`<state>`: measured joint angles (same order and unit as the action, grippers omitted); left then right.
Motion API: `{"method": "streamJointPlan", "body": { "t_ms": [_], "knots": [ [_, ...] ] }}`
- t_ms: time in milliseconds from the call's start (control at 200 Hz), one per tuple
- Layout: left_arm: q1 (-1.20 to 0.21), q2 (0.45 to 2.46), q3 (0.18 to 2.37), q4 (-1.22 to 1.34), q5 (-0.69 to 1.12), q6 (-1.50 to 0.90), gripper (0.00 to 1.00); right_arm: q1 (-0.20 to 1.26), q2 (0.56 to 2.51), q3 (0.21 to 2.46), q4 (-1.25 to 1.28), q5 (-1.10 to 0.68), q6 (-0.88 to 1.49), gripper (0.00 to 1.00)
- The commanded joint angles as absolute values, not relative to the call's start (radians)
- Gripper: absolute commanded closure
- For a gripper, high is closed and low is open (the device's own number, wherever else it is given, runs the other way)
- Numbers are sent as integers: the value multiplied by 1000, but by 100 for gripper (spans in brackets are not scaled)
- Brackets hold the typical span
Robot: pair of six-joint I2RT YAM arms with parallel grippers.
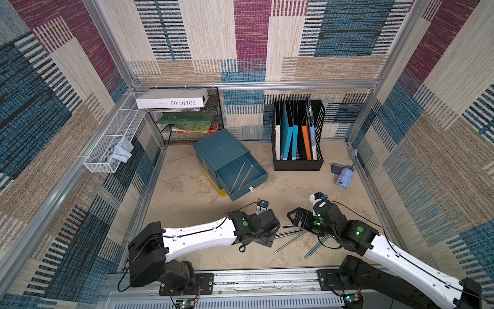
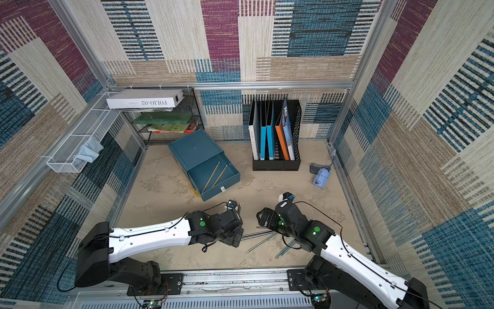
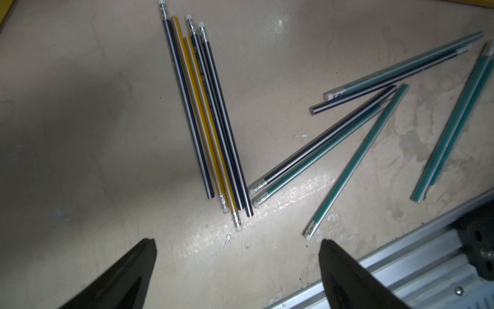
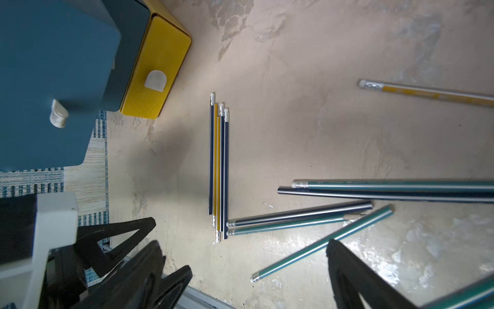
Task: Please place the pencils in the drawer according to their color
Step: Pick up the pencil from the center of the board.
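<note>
1. While the left jaws hang spread wide and empty over the tabletop [image 1: 187, 192], the teal drawer [image 1: 248, 190] stands pulled out with two yellow striped pencils [image 1: 237, 177] inside.
2. Loose pencils [image 1: 290, 241] lie on the tabletop between the arms: a dark-and-yellow bundle [image 3: 205, 120], with teal ones [image 3: 357, 160] fanned beside it.
3. Right jaws: spread wide, nothing held.

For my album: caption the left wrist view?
Open fingers hover over dark, yellow and teal pencils on the table.
</note>
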<state>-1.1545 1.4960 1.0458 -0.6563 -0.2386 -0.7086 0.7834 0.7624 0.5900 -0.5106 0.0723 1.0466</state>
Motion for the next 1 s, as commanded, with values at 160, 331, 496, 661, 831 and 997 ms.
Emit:
{"method": "streamJointPlan", "body": {
  "t_ms": [160, 331, 496, 661, 831, 997],
  "knots": [
    [-1095, 1582, 1054, -553, -196, -655, 37, 761, 733, 551, -539, 37, 1055, 2],
    [-1071, 1628, 1079, -535, -177, -624, 52, 757, 735, 545, -537, 35, 1055, 2],
    [-1054, 1664, 1086, -522, -177, -622, 74, 753, 744, 546, -536, 35, 1053, 2],
    [-1030, 1679, 1072, -509, -185, -634, 79, 751, 751, 547, -532, 33, 1048, 2],
    [-1007, 1691, 1055, -496, -188, -636, 79, 747, 761, 550, -531, 32, 1043, 2],
    [-995, 1704, 1044, -481, -184, -635, 81, 744, 769, 550, -528, 32, 1041, 2]
  ]
}}
